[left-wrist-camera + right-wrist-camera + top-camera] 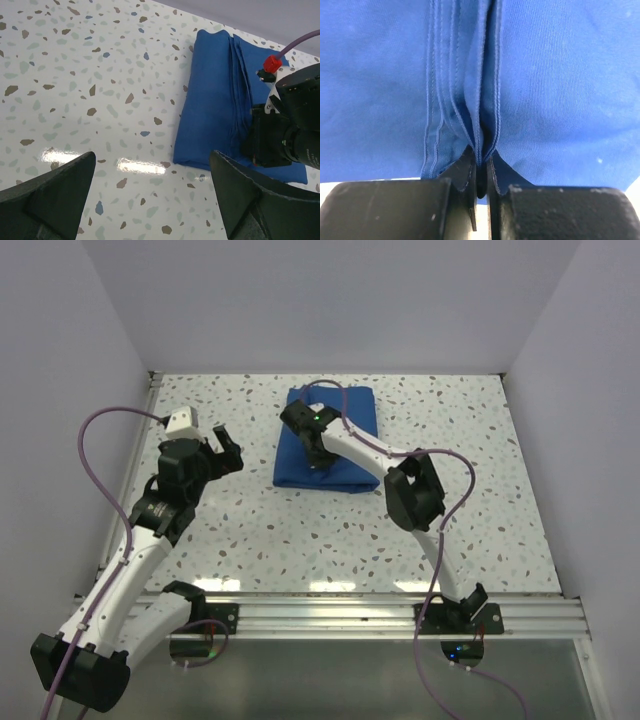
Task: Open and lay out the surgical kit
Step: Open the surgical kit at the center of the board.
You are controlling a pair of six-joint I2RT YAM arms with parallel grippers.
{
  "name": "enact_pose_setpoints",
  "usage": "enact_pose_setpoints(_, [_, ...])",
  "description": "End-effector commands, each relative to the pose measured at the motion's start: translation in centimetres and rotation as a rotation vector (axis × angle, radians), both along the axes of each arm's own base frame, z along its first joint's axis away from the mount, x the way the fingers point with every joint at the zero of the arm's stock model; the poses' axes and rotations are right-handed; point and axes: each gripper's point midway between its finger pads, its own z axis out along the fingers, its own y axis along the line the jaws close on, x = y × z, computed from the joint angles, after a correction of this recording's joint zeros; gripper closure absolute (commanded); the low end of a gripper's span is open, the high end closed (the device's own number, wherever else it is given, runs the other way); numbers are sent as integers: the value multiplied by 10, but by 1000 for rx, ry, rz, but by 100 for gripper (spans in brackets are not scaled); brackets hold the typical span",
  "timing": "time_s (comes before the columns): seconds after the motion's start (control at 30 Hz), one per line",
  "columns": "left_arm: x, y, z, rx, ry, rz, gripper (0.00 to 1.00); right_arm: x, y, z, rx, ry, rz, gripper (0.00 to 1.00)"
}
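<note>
Right wrist view: the right gripper (481,172) is pinched almost fully closed on the stitched, folded edges of the royal-blue cloth wrap (560,90), with several hems gathered between its fingers. Seen from above, the wrap lies folded toward the middle rear of the speckled table (300,530), beneath that gripper. The left gripper (222,448) hovers wide open and empty, well apart to the wrap's left.

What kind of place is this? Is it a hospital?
Probably a robot test booth, not a hospital: plain walls close in a speckled table, two robot arms are bolted at its edge, and a folded blue cloth lies there.
</note>
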Motion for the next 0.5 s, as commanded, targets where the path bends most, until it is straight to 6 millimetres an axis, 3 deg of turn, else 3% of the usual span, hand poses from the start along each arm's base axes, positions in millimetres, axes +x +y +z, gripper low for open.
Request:
enact_pose_setpoints(0.0, [-1, -2, 0, -20, -10, -5, 0, 17, 2, 66, 82, -118, -9, 100])
enact_pose_setpoints(0.13, [-1, -5, -3, -32, -7, -10, 0, 29, 0, 109, 135, -210, -27, 100])
enact_pose_setpoints(0.23, [1, -7, -4, -43, -4, -17, 0, 43, -20, 143, 198, -274, -109, 100])
enact_pose_setpoints(0.33, [4, -11, -5, -50, -2, -29, 0, 58, -78, 167, 271, -305, -291, 100])
enact_pose_setpoints(0.37, [5, -12, -4, -53, -4, -35, 0, 70, -121, 172, 268, -329, -398, 100])
enact_pose_setpoints(0.43, [7, -16, -4, -61, -1, -49, 0, 63, -183, 177, 211, -364, -522, 100])
enact_pose_setpoints(0.47, [8, -18, -5, -63, 0, -55, 0, 63, -237, 176, 168, -379, -638, 100])
